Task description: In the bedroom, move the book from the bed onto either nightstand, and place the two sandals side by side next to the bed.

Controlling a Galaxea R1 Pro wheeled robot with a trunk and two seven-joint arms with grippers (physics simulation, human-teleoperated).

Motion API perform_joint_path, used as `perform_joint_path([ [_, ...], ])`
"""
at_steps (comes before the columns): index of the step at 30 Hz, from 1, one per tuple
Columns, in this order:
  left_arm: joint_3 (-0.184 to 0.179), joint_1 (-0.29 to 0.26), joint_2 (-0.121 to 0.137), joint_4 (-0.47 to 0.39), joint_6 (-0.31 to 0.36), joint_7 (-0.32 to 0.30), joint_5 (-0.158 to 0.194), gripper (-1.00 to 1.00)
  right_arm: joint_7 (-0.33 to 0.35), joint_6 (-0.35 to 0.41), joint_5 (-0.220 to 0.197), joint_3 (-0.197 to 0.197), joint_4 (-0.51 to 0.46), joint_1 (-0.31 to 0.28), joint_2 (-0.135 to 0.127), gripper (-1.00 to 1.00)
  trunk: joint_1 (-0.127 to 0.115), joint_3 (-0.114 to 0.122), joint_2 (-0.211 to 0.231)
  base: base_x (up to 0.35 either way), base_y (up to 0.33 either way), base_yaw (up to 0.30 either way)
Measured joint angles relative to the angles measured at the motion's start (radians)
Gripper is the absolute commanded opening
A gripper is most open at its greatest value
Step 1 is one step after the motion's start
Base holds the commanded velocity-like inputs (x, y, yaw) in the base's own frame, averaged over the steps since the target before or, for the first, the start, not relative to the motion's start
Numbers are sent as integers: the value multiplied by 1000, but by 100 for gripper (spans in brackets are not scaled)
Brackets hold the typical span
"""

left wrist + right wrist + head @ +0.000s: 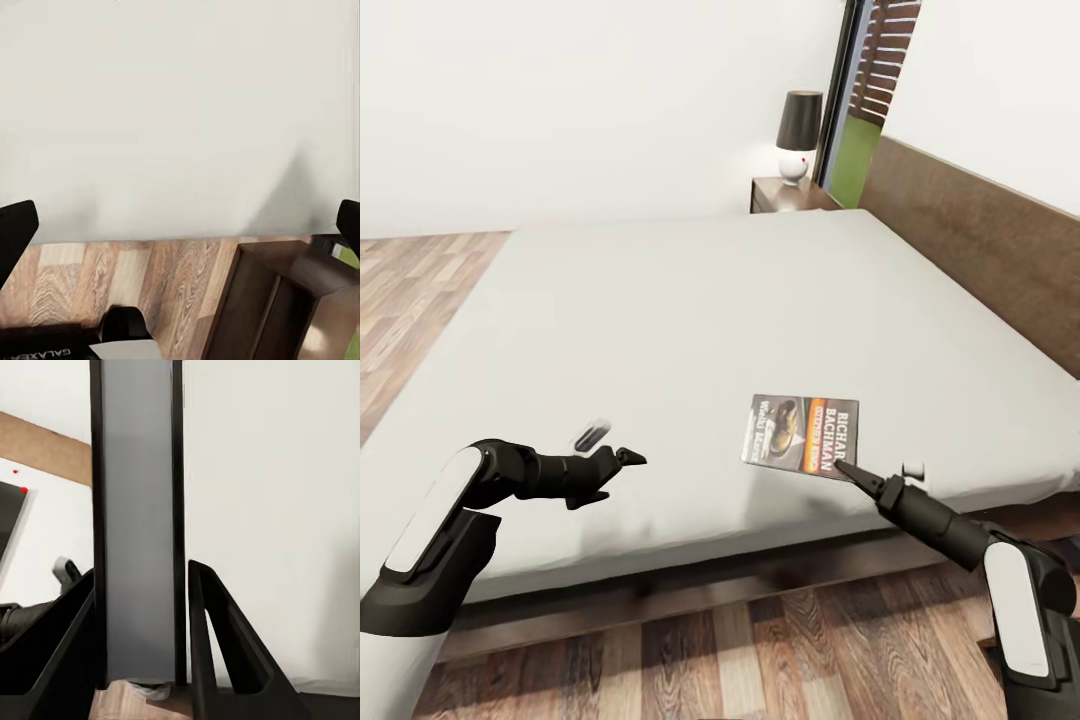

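The book (800,434), a dark paperback with orange-white lettering, is near the front edge of the bed's grey mattress (690,310). My right gripper (844,466) reaches in from the lower right and is shut on the book's near corner. In the right wrist view the book (139,472) stands edge-on between the two fingers (214,630), which press on both covers. My left gripper (622,460) hovers open over the mattress's front left part, holding nothing. The nightstand (785,195) stands at the far head end of the bed. The sandals are out of view.
A white lamp with a dark shade (798,135) sits on the nightstand. The dark headboard (980,230) runs along the right. Wood-plank floor (760,640) lies in front of the bed. A dark wooden cabinet (285,300) shows in the left wrist view.
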Motion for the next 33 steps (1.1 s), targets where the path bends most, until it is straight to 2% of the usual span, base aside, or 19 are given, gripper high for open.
perform_joint_path([
  [8,1,1,1,0,0,1,0,100,0,0,2,53,-7,-1,-20,-100,-31,36,56,0,0,65],
  [13,11,4,5,0,0,0,-7,100,-1,0,4,65,-8,-2,-22,-100,-31,43,56,0,0,69],
  [16,30,8,10,0,0,-2,-17,100,0,0,4,83,-8,-2,-23,-100,-31,48,56,0,0,70],
  [21,53,40,18,0,0,-2,-27,100,0,0,4,124,-8,-3,-23,-100,-31,55,56,0,0,70],
  [25,58,55,30,0,0,-3,-38,100,0,0,4,138,-8,-3,-23,-100,-31,61,56,0,0,70],
  [28,60,64,39,0,0,-3,-57,100,0,0,4,164,-8,-3,-22,-100,-31,65,56,-49,0,70],
  [29,62,76,45,0,0,-4,-101,100,0,0,7,197,-8,-3,-22,-100,-31,67,56,-147,0,70],
  [33,63,80,47,0,-1,-4,-111,100,0,0,6,205,-8,-3,-22,-100,-30,73,56,-226,0,70],
])
